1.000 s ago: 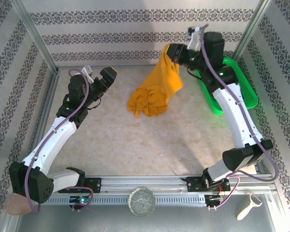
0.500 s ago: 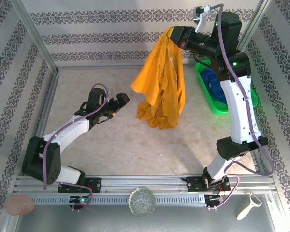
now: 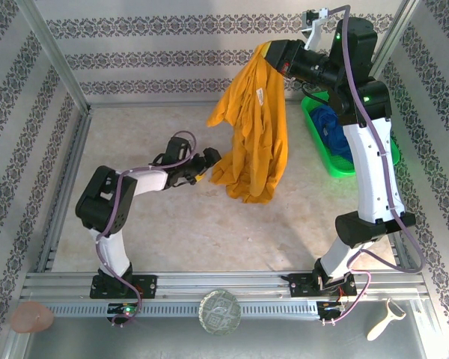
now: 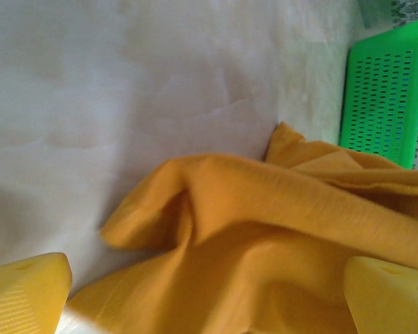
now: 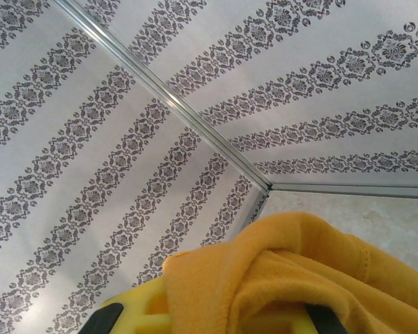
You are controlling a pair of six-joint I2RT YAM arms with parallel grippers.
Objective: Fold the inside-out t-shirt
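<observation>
My right gripper (image 3: 275, 58) is pressed together on a bunched wad of the inside-out t-shirt (image 3: 254, 127), high in the upper right of the top view. In its wrist view the cloth is heaped thickly over the jaws, so I judge I am pinching a fat fold and not one clean edge. That is the first risk: a wad like this can creep out under the shirt's own hanging weight, and the whole garment would drop in a heap. From that pinch the shirt hangs down in long twisted folds through the centre of the frame. Its lowest edge touches the tabletop (image 3: 209, 232). My left gripper (image 3: 212, 159) is spread wide, low at centre left, just beside the shirt's lower left edge. In its wrist view a rolled fold of orange cloth lies between the jaws and runs to the right. The second risk is here: if I close now I may catch several layers or a sleeve instead of the hem. The shirt would then spread out twisted and fold badly. To the right, the green basket (image 3: 385, 146) with the dark blue garment (image 3: 331, 129) sits near the hanging cloth. A swing that way could drape the shirt over the basket's rim.
</observation>
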